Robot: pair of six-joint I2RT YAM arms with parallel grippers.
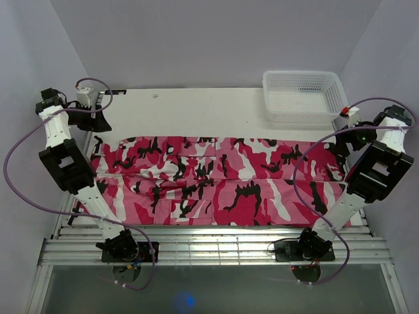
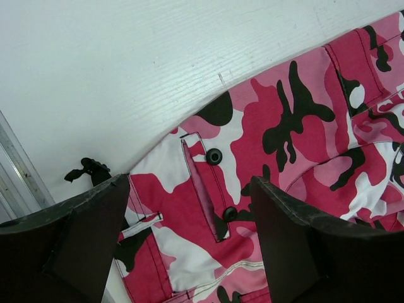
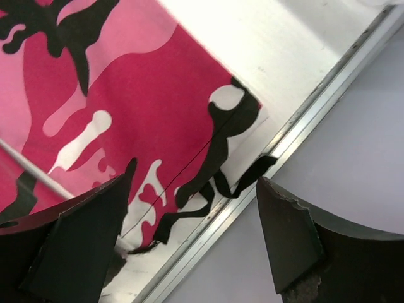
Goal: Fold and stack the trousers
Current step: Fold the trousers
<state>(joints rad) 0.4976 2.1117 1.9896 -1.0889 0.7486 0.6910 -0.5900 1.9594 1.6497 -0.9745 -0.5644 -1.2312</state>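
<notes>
Pink, white and black camouflage trousers (image 1: pixel 222 180) lie flat across the white table (image 1: pixel 196 111), waist at the left, leg ends at the right. My left gripper (image 1: pixel 97 121) is open above the waist's far corner; its wrist view shows the waistband with a buttoned pocket flap (image 2: pixel 214 189) between the two dark fingers (image 2: pixel 297 246). My right gripper (image 1: pixel 340 147) is open above the leg hem's far right corner; its wrist view shows the hem (image 3: pixel 158 126) and a loose black drawstring (image 3: pixel 214 189) at the table's metal edge (image 3: pixel 265 170).
A white plastic basket (image 1: pixel 304 97) stands at the back right of the table. Grey walls close in on both sides. An aluminium rail frame (image 1: pixel 216 245) runs along the near edge by the arm bases.
</notes>
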